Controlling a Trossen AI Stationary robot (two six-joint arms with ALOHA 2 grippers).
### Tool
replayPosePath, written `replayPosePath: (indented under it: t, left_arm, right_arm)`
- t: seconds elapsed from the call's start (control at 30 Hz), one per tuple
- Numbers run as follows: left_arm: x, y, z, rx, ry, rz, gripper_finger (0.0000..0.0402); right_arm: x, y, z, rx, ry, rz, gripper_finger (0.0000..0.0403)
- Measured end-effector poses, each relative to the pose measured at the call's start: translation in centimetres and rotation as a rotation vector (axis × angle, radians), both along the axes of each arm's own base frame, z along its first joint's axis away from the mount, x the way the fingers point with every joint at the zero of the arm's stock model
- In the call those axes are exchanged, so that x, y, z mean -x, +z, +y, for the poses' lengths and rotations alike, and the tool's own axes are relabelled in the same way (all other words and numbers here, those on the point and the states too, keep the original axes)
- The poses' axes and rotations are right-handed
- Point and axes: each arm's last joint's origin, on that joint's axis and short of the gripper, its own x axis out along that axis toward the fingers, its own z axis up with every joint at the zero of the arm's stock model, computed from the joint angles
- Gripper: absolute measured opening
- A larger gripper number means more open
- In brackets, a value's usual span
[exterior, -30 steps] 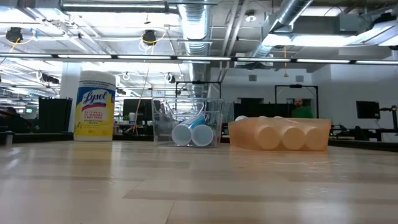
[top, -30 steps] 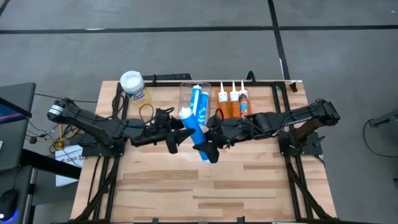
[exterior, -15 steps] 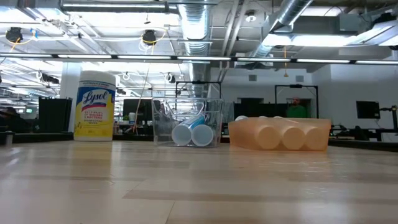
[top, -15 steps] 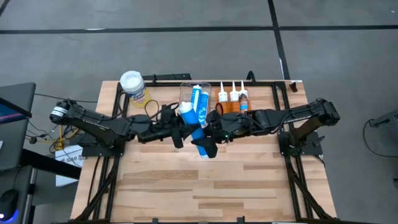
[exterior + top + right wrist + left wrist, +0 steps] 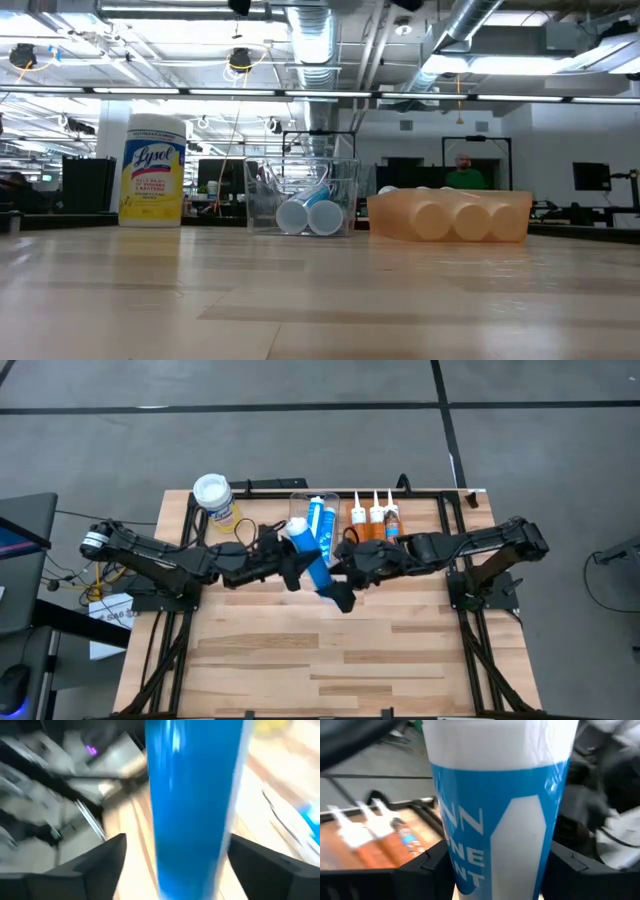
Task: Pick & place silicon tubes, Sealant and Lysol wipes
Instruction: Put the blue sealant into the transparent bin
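Note:
A blue caulk tube (image 5: 316, 565) with a white end (image 5: 297, 530) hangs above the table's middle, slanting, between both grippers. My left gripper (image 5: 293, 568) is shut on it from the left. My right gripper (image 5: 338, 586) is opening around it from the right. The tube's white end points at a clear bin (image 5: 311, 518) holding two blue tubes (image 5: 308, 216). Three orange tubes (image 5: 375, 525) lie in an orange tray (image 5: 448, 217). The Lysol wipes canister (image 5: 213, 496) stands upright on its base at the far left (image 5: 152, 170). My left gripper pinches the tube's blue and white labelled part (image 5: 470, 865) between its two fingers (image 5: 427, 867), which lie across the tube. The fingers come level from the table's left. The tube is lifted clear of the table. My right gripper has the tube's plain blue part (image 5: 195, 845) between its two fingers (image 5: 100, 865), which lie across the tube. It comes from the table's right, at the tube's near end. The view is blurred and the touching spots do not show.
Cables and the arms' black frame (image 5: 300, 484) run along the far edge. The near half of the wooden table (image 5: 330, 660) holds nothing. A person (image 5: 462, 172) stands in the room far behind.
Both grippers have carried the blue tube a little toward the table's far edge, so its white end now stands closer to the clear bin. The tube stays slanted and clear of the table.

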Motion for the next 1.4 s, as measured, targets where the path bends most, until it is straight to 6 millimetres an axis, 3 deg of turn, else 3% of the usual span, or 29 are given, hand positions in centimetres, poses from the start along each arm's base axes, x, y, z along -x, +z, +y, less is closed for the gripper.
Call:
replayPosePath:
  t: [0.3,0.57,0.8,1.0,1.4]
  left_arm:
    - [0.3,-0.9,2.2,-0.023,0.203,0.122,0.0201]
    - [0.5,-1.9,6.7,-0.006,0.34,0.224,0.0201]
    - [0.2,-3.7,10.9,0.018,0.408,0.332,0.0201]
    - [-2.0,-5.8,14.1,0.025,0.432,0.501,0.0201]
    - [-5.8,-7.8,19.8,0.109,0.473,0.847,0.0201]
  right_arm:
    - [3.3,-0.2,0.0,0.085,-0.025,0.197,0.0374]
    - [6.6,0.1,0.1,0.12,-0.1,0.338,0.0376]
    - [7.0,-0.2,0.6,0.134,-0.111,0.373,0.0377]
    - [7.0,-0.2,0.7,0.129,-0.139,0.37,0.0377]
    - [7.2,-0.2,1.4,0.124,-0.155,0.359,0.0377]
